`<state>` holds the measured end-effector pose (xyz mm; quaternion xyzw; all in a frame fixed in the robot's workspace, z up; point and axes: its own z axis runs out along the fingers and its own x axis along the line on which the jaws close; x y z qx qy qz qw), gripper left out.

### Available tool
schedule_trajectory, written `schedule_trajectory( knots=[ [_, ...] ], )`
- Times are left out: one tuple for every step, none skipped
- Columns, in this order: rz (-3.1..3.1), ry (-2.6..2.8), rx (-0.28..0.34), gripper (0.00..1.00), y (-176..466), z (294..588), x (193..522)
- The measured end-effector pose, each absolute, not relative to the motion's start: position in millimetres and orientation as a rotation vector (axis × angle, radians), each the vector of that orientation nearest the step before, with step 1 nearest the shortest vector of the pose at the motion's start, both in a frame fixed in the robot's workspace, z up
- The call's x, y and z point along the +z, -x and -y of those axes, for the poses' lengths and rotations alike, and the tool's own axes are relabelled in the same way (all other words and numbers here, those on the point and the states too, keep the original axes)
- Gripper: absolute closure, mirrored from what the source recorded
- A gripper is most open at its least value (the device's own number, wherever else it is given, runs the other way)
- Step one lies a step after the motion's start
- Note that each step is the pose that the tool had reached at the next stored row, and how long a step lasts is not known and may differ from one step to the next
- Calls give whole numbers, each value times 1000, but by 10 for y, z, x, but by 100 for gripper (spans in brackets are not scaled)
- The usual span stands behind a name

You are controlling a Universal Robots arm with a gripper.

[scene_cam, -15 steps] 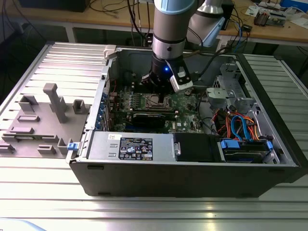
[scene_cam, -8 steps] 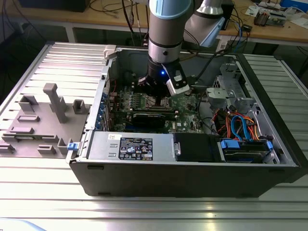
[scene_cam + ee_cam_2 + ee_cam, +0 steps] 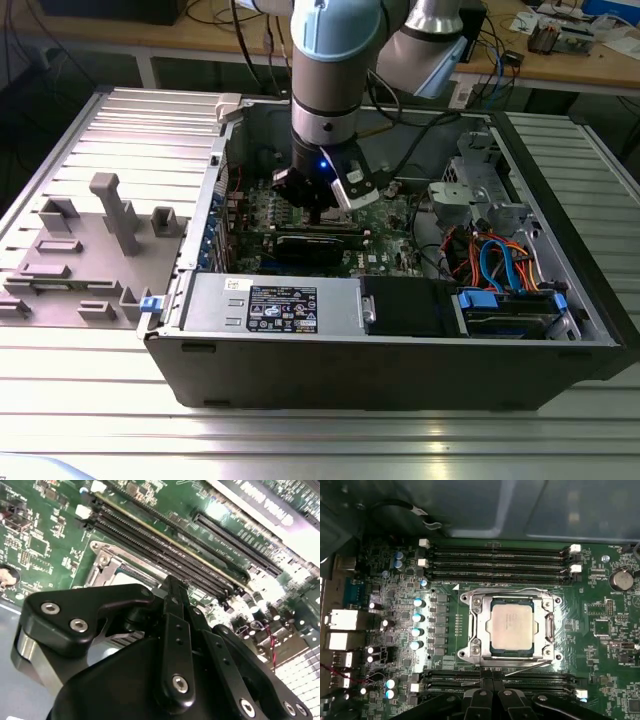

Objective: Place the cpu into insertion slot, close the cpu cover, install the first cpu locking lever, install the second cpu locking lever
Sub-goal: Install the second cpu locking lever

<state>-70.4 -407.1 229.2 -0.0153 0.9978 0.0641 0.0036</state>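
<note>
Black claw, fingers pressed together on nothing, hangs just beside the cpu cover, over the memory slots bordering it. That cover lies flat around the cpu, which sits in its socket. Capacitors stand beside the cover; another bank of memory slots runs along its far edge.
</note>
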Motion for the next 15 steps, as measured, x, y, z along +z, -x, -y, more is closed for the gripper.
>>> schedule_trajectory(
  knots=[
    [-3128, 48, 201, 89, 716, 4086, 2289],
    [-3128, 48, 201, 89, 716, 4087, 2286],
    [-3128, 48, 201, 89, 717, 4087, 2283],
    [-3128, 48, 201, 89, 717, 4088, 2282],
    [-3128, 48, 201, 89, 720, 4088, 2281],
    [-3128, 48, 202, 89, 726, 4090, 2281],
    [-3128, 48, 203, 89, 726, 4091, 2279],
    [-3128, 48, 203, 89, 731, 4092, 2276],
    [-3129, 48, 204, 89, 739, 4096, 2270],
    [-3128, 49, 206, 89, 748, 4109, 2263],
    [-3128, 48, 208, 89, 762, 4116, 2254],
    [-3128, 48, 211, 89, 781, 4119, 2246],
    [-3128, 48, 215, 89, 812, 4121, 2236],
    [-3127, 48, 225, 89, 844, 4121, 2225],
    [-3126, 48, 231, 89, 857, 4121, 2218]
  ],
)
